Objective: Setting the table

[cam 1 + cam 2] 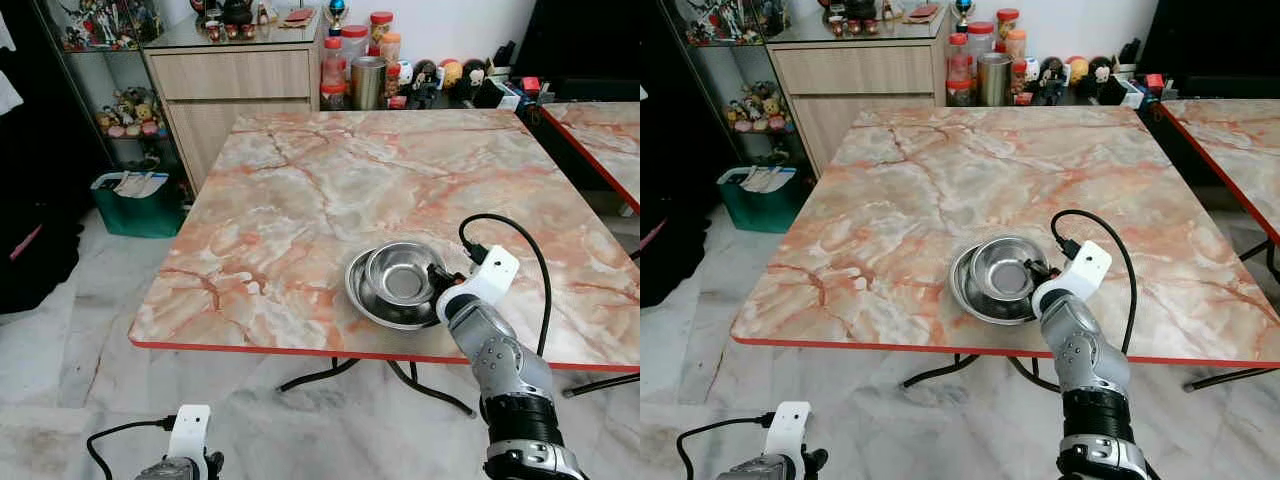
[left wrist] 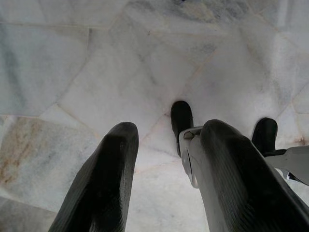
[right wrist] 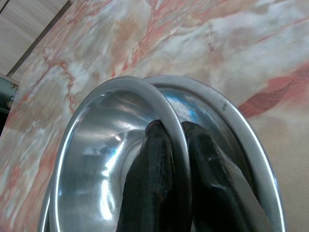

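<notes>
Right wrist view settles the grip: right end effector point(image 3: 176, 159) pinched on the rim of the inner steel bowl point(image 3: 104, 150), one finger point(image 3: 149, 179) inside the wall, the other outside, wedged between that bowl and the larger outer bowl point(image 3: 246, 145) nested beneath.

From the head views, both bowls point(image 1: 398, 283) sitting on the marble table point(image 1: 330, 190) near its front edge, toward the robot's right, well apart from the jars point(image 1: 352, 68) and cabinet point(image 1: 232, 78) beyond the far side.

Probably separating or placing the nested pair, so, judging by the rim pinch alone: best kept firm and square on the thin rim, since polished steel looks slick and could twist out. If lifting, straight up and slowly, watching that the outer bowl does not ride along or scrape. If setting down, level before letting go, away from the red table edge point(image 1: 300, 350).

Right arm point(image 1: 500, 360) reaching up and forward from low right, forearm slanted toward the table, wrist bent over the front edge, black cable point(image 1: 525, 250) looping above the white wrist camera point(image 1: 492, 272).

Left end effector point(image 2: 164, 174) hanging idle over the pale stone floor point(image 2: 72, 72), fingers spread with a clear gap, holding nothing.
</notes>
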Controlling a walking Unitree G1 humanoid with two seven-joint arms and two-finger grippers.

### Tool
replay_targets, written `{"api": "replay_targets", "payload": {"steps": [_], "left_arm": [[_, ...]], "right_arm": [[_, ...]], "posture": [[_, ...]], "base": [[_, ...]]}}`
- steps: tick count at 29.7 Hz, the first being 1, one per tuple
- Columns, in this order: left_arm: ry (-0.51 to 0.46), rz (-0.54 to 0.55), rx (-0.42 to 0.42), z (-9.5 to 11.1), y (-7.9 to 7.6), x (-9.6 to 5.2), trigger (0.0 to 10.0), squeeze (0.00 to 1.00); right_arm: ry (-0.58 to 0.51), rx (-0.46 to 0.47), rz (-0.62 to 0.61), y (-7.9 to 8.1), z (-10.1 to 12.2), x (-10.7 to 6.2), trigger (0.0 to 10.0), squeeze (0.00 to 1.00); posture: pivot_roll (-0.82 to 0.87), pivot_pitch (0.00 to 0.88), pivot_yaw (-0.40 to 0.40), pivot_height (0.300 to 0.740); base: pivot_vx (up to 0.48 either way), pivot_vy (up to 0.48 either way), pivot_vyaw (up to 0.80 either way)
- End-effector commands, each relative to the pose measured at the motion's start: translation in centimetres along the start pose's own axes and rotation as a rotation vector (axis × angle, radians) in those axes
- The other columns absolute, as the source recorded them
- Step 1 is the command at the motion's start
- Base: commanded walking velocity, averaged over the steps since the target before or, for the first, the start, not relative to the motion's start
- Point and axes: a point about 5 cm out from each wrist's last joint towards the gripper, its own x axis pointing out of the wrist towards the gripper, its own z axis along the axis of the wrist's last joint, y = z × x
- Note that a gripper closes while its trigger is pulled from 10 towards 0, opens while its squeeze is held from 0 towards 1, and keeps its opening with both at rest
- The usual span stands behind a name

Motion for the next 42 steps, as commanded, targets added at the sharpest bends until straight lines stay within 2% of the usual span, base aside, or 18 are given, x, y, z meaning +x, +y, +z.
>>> {"api": "replay_targets", "payload": {"steps": [1, 10, 11, 16, 17, 18, 31, 35, 36, 37, 38, 42], "left_arm": [[0.011, 0.009, 0.0, -0.2, 0.2, 0.0, 10.0, 0.0], [0.011, 0.007, 0.002, -0.2, 0.2, 0.0, 10.0, 0.0], [0.012, 0.005, 0.003, -0.2, 0.2, 0.0, 10.0, 0.0], [0.013, 0.004, 0.001, -0.2, 0.2, 0.0, 10.0, 0.0], [0.014, 0.004, 0.001, -0.2, 0.2, 0.0, 10.0, 0.0], [0.014, 0.004, 0.001, -0.2, 0.2, 0.0, 10.0, 0.0], [0.011, 0.004, -0.008, -0.2, 0.2, 0.0, 10.0, 0.0], [0.008, 0.003, -0.013, -0.2, 0.1, 0.0, 10.0, 0.0], [0.007, 0.003, -0.015, -0.2, 0.1, 0.0, 10.0, 0.0], [0.006, 0.002, -0.018, -0.2, 0.1, 0.0, 10.0, 0.0], [0.005, 0.002, -0.02, -0.2, 0.1, 0.0, 10.0, 0.0], [0.003, -0.001, -0.023, -0.2, 0.1, 0.0, 10.0, 0.0]], "right_arm": [[0.005, 0.013, 0.001, -0.1, 0.1, 0.0, 10.0, 0.0], [0.008, 0.015, -0.003, -0.3, 0.1, 0.0, 10.0, 0.0], [0.008, 0.014, -0.001, -0.3, 0.1, 0.0, 10.0, 1.0], [0.01, 0.013, -0.004, -0.3, 0.1, 0.0, 10.0, 1.0], [0.01, 0.014, -0.006, -0.3, 0.1, 0.0, 10.0, 0.06], [0.011, 0.014, -0.008, -0.3, 0.1, 0.0, 10.0, 0.0], [0.012, -0.014, -0.015, -0.2, 0.5, -0.1, 10.0, 0.0], [-0.02, -0.1, -0.035, -0.2, 1.1, -0.3, 10.0, 0.0], [-0.024, -0.146, -0.033, 0.0, 1.3, -0.4, 10.0, 0.0], [-0.01, -0.26, -0.025, 0.4, 1.5, -0.8, 10.0, 0.0], [0.007, -0.309, -0.018, 0.7, 1.5, -1.1, 10.0, 0.0], [0.031, -0.362, -0.005, 1.3, 1.7, -1.6, 10.0, 0.0]], "posture": [[0.04, 0.0, 0.031, 0.74], [0.04, 0.0, 0.029, 0.74], [0.04, 0.0, 0.029, 0.74], [0.04, 0.0, 0.027, 0.74], [0.04, 0.0, 0.027, 0.74], [0.04, 0.0, 0.027, 0.74], [0.04, 0.0, 0.027, 0.74], [0.04, 0.0, 0.023, 0.74], [0.04, 0.0, 0.024, 0.74], [0.04, 0.0, 0.024, 0.74], [0.04, 0.0, 0.024, 0.74], [0.04, 0.0, 0.024, 0.74]], "base": [[0.0, 0.0, 0.0], [0.0, 0.0, 0.0], [0.0, 0.0, 0.0], [0.0, 0.0, 0.0], [0.0, 0.0, 0.0], [0.0, 0.0, 0.0], [0.0, 0.0, 0.0], [0.0, 0.0, 0.0], [0.0, 0.0, 0.0], [0.0, 0.0, 0.0], [0.0, 0.0, 0.0], [0.0, 0.0, 0.0]]}}
